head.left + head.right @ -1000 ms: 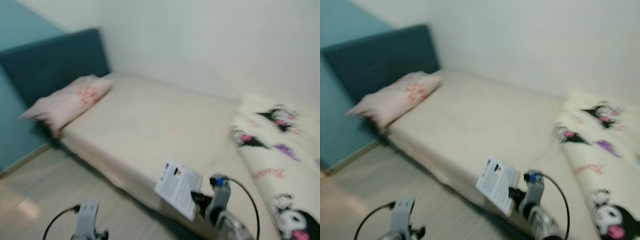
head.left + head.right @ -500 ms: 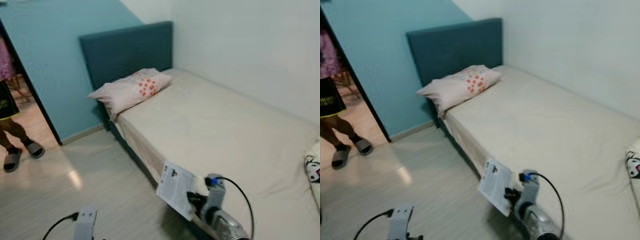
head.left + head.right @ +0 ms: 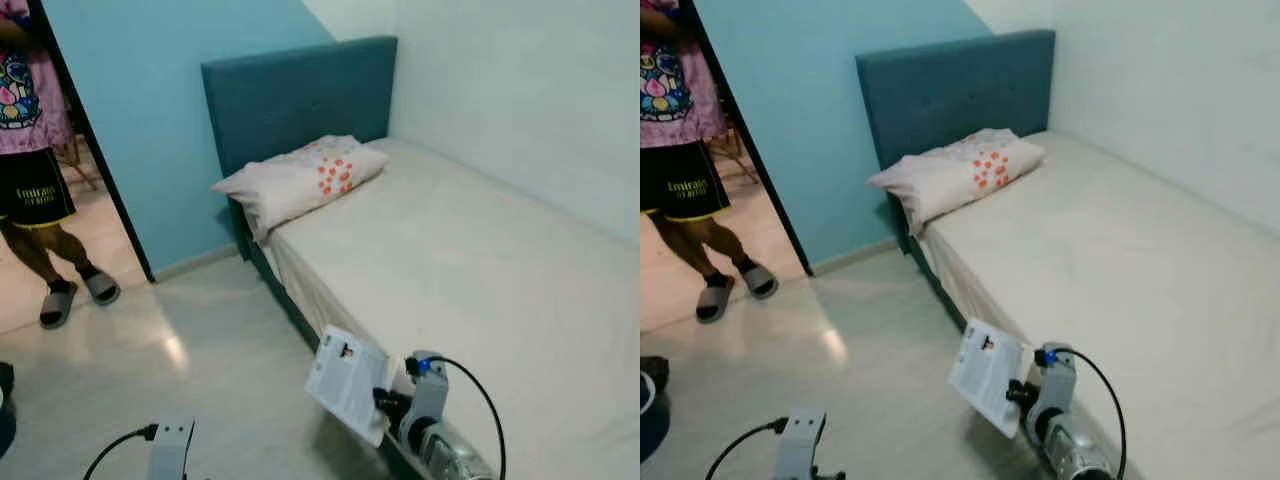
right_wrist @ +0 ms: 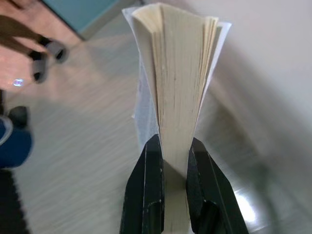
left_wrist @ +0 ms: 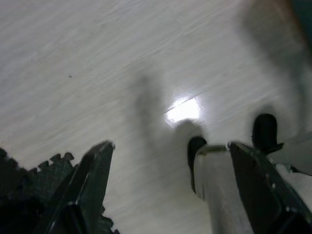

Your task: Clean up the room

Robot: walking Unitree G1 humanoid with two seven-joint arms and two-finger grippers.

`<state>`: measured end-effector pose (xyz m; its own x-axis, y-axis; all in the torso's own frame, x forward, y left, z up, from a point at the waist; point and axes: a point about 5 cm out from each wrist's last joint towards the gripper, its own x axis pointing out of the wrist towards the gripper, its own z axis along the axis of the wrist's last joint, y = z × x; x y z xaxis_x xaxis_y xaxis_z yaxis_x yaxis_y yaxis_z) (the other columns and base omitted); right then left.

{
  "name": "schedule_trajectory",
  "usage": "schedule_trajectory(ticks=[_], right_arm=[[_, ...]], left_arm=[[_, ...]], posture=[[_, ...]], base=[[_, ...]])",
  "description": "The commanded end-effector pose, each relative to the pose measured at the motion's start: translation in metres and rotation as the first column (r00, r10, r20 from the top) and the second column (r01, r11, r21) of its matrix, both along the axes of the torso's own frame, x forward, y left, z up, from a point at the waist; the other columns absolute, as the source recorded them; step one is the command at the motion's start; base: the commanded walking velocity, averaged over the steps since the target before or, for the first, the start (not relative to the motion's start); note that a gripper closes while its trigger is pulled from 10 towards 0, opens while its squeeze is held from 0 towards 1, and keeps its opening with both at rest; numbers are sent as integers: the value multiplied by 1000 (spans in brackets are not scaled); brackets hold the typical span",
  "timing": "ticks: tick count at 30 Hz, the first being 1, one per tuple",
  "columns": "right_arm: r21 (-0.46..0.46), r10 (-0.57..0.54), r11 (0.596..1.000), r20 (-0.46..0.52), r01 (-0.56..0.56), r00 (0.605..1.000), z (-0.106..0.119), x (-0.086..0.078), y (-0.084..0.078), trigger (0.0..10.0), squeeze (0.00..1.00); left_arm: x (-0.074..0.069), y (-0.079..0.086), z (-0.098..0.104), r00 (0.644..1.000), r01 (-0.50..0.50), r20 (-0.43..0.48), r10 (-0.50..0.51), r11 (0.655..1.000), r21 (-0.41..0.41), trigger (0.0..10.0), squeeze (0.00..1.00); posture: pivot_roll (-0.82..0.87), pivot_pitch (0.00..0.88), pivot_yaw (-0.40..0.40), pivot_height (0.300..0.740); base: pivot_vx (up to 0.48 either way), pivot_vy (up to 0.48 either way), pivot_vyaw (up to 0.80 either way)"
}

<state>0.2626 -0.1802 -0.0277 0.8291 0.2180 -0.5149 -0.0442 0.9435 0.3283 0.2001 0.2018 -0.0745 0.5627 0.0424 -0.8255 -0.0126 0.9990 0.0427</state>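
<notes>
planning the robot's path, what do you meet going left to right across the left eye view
person in the doorway → pillow at the head of the bed → book → right gripper, jaws shut on the book → bare mattress

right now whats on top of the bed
A pink pillow lies at the headboard end of the bed; whatever is beneath the pillow is covered.

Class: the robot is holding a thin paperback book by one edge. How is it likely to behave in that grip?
The book probably flexes: its pages fan apart above the right gripper, which pinches it at one edge. It looks light, held out beside the bed without sagging. Its glossy-looking cover might slip.
</notes>
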Motion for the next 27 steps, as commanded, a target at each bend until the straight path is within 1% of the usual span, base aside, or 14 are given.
schedule_trajectory(ticks=[1, 7, 9, 15, 17, 18, 19, 23, 27], right_arm=[[19, 7, 1000, 41, -8, 999, 6, 7, 7, 10000, 0], [14, 20, 1000, 43, -20, 999, 6, 7, 8, 10000, 0], [18, 21, 1000, 52, -22, 998, 6, 6, 8, 10000, 0], [18, 9, 1000, 55, -10, 998, 6, 6, 7, 10000, 0], [18, 4, 1000, 54, -5, 999, 6, 6, 6, 10000, 0], [43, -24, 999, 62, 21, 998, 8, 8, 4, 10000, 0], [43, -24, 999, 62, 21, 998, 8, 8, 4, 10000, 0], [90, -66, 994, 90, 58, 994, 13, 13, 2, 10000, 0], [98, -76, 993, 94, 67, 993, 16, 16, 0, 10000, 0]], left_arm=[[-6, 4, -2, 1000, 4, -22, -4, 1000, 12, 10000, 0], [-8, 3, -4, 1000, 8, -28, -8, 1000, 11, 10000, 0], [-9, 3, -4, 999, 11, -33, -10, 1000, 12, 10000, 0], [-10, 3, -5, 999, 13, -36, -13, 1000, 11, 10000, 0], [-10, 3, -5, 999, 14, -37, -14, 1000, 10, 10000, 0], [-11, 3, -5, 999, 15, -38, -15, 1000, 9, 10000, 0], [-11, 3, -5, 999, 15, -38, -15, 1000, 9, 10000, 0], [-12, 2, -6, 999, 17, -40, -17, 1000, 7, 10000, 0], [-12, 1, -6, 999, 20, -40, -19, 1000, 5, 10000, 0]], posture=[[38, 0, 26, 695], [39, 0, 26, 695], [39, 0, 26, 695], [37, 0, 28, 695], [37, 0, 28, 695], [36, 0, 28, 695], [36, 0, 28, 695], [36, 0, 28, 695], [30, 0, 30, 695]], base=[[480, 0, 0], [480, 0, 0], [480, 0, 500], [480, 0, 792], [480, 0, 0], [480, 0, 0], [480, 0, 0], [480, 0, 0], [480, 0, 0]])
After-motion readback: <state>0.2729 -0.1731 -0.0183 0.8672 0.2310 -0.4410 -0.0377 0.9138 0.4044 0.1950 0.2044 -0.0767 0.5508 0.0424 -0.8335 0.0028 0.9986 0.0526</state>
